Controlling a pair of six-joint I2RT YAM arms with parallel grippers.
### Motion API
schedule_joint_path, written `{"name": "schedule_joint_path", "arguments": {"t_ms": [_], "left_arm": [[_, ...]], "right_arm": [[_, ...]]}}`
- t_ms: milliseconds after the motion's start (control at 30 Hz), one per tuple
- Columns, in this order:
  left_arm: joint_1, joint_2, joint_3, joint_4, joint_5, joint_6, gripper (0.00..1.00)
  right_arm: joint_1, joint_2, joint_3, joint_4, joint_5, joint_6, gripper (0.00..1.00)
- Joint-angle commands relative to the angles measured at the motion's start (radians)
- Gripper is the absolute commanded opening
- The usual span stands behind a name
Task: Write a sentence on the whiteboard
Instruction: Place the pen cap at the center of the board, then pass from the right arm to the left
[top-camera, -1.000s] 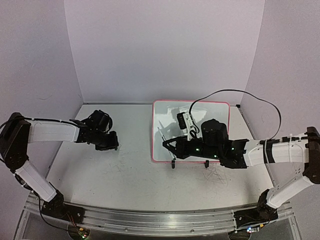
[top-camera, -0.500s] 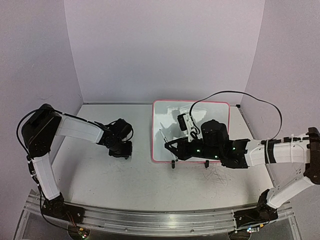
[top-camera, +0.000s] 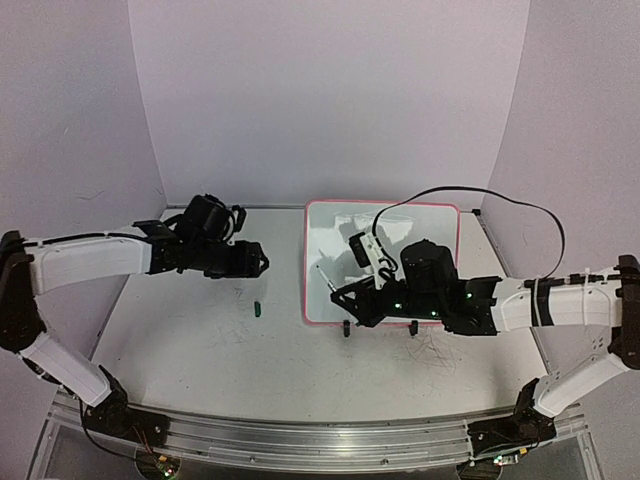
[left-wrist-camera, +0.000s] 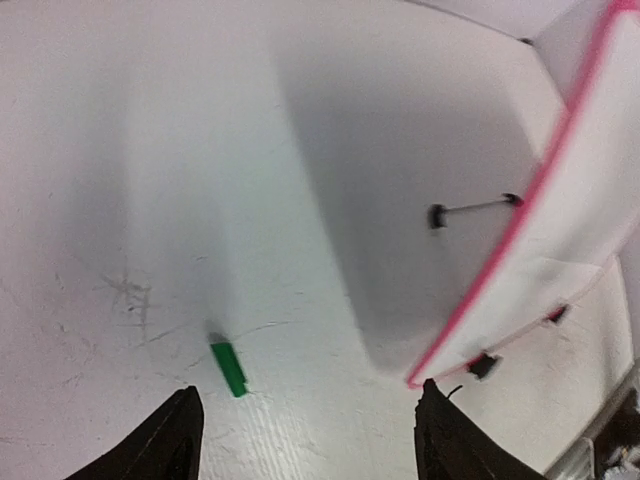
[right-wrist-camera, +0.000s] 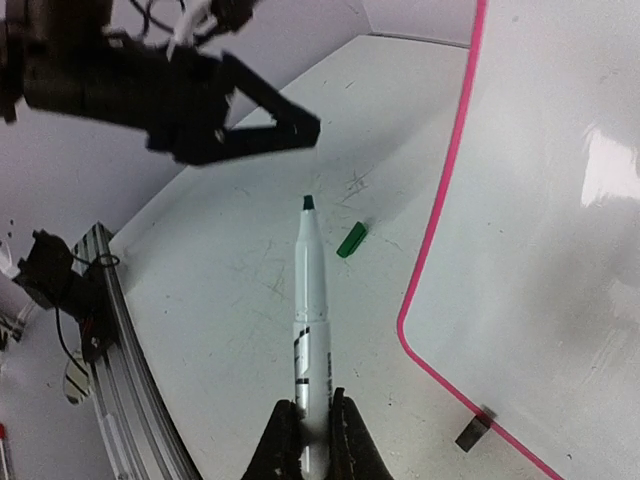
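The whiteboard (top-camera: 385, 225) with its pink-red frame stands tilted on small black feet at mid-table; its edge also shows in the left wrist view (left-wrist-camera: 560, 170) and the right wrist view (right-wrist-camera: 540, 200). The sentence is out of view: the board's face shows only white and glare. My right gripper (top-camera: 345, 297) (right-wrist-camera: 310, 432) is shut on an uncapped white marker (right-wrist-camera: 310, 310), whose green tip points left of the board's frame. A green cap (top-camera: 257, 309) (left-wrist-camera: 228, 368) (right-wrist-camera: 351, 240) lies on the table. My left gripper (top-camera: 256, 260) (left-wrist-camera: 310, 445) hovers open above the cap, nothing between its fingers.
Faint grey scribble marks (top-camera: 432, 350) scuff the tabletop in front of the board. A black cable (top-camera: 470, 185) arcs over the right arm. Purple walls close in the back and sides, and a metal rail (top-camera: 300, 440) runs along the near edge.
My left gripper has opened and risen away, and the green cap now lies on the table below it. The right gripper with the marker has barely shifted.
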Motion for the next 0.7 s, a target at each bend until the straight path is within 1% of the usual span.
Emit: {"name": "schedule_joint_path", "arguments": {"t_ms": [0,67,100,167,200,333,400,467,667], "left_arm": [[0.001,-0.108,0.063,0.016,0.4,0.115,0.76],[0.001,-0.112,0.087,0.016,0.606,0.121,0.77],[0.001,-0.109,0.094,0.016,0.682,0.111,0.77],[0.0,-0.092,0.095,0.015,0.795,0.087,0.77],[-0.001,-0.084,0.09,0.013,0.829,0.08,0.77],[-0.018,-0.051,0.069,0.013,0.914,0.075,0.77],[-0.035,-0.035,0.07,0.013,0.958,0.083,0.76],[-0.054,-0.025,0.076,0.013,0.971,0.091,0.76],[-0.078,0.02,0.071,0.005,0.994,0.092,0.67]], "right_arm": [[0.002,0.046,0.098,-0.146,-0.144,-0.254,0.0],[0.002,0.074,0.134,-0.205,-0.199,-0.312,0.0],[0.003,0.084,0.149,-0.225,-0.224,-0.341,0.0],[0.006,0.095,0.174,-0.245,-0.27,-0.383,0.0],[0.008,0.097,0.181,-0.247,-0.287,-0.393,0.0],[0.014,0.115,0.22,-0.25,-0.31,-0.421,0.0],[0.015,0.132,0.244,-0.281,-0.307,-0.432,0.0],[0.017,0.142,0.259,-0.302,-0.309,-0.44,0.0],[0.018,0.124,0.258,-0.309,-0.303,-0.449,0.0]]}}
